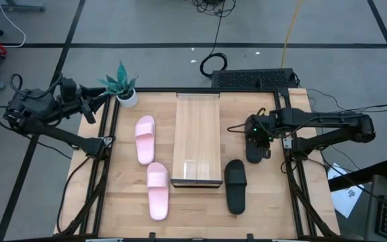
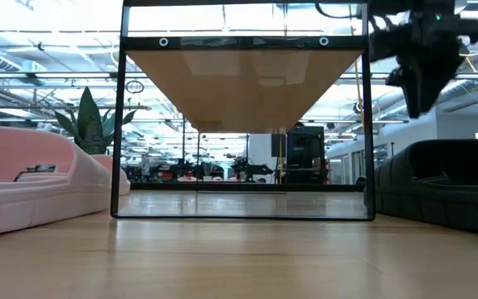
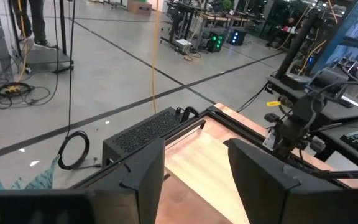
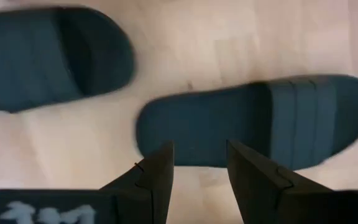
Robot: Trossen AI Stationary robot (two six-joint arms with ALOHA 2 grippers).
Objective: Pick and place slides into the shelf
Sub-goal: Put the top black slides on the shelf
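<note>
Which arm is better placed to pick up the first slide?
Right: the right gripper hangs open directly over a black slide, while the left gripper waits off by the plant.

shelf between slides (2 left)

Right gripper hovering over a black slide nr table's right edge; left arm parked off far-left corner.

High cam looked straight down over the whole tabletop. Low cam sat at tabletop level, facing through the shelf. Left wrist cam faced outward across the floor. Right wrist cam looked down, close on two black slides, shared with high.
</note>
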